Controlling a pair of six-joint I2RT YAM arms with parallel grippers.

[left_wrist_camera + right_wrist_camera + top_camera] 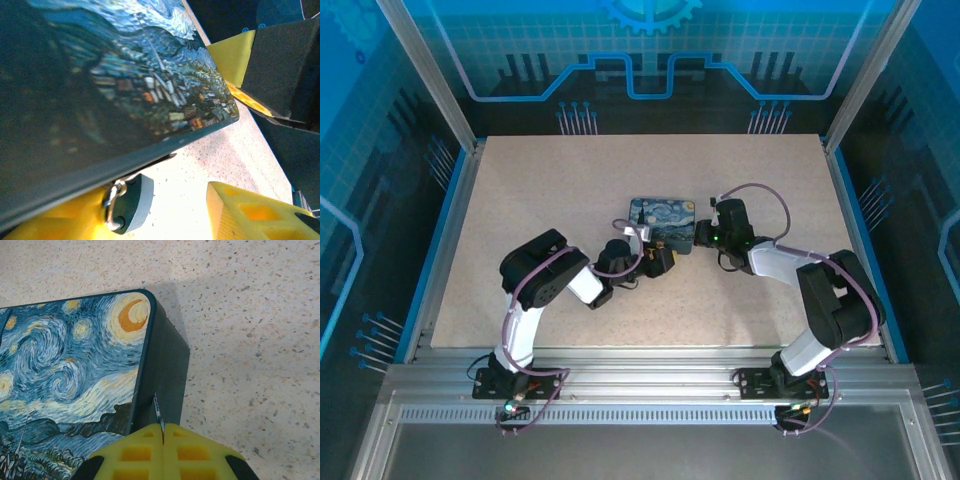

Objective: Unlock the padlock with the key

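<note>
The small dark-teal box (pixel 662 220) with its starry-night lid (pixel 70 365) sits mid-table between both grippers. The padlock (pixel 129 204), a grey body on a silver shackle, hangs under the lid's front edge (pixel 150 155). My left gripper (pixel 165 220) is open at the box's front, and the padlock rests against its left yellow finger (pixel 45 222). My right gripper (pixel 163 432) is shut on the key (pixel 158 412), a thin dark sliver poking up from between its pads, close against the box's dark side wall (pixel 167 370). In the top view that gripper (pixel 705 236) is at the box's right end.
The pale speckled tabletop (pixel 570 180) has free room all round the box. Blue-lit enclosure walls and an aluminium frame (pixel 640 375) border it. In the left wrist view the right gripper's yellow pad (pixel 232 57) and its black body show just past the box corner.
</note>
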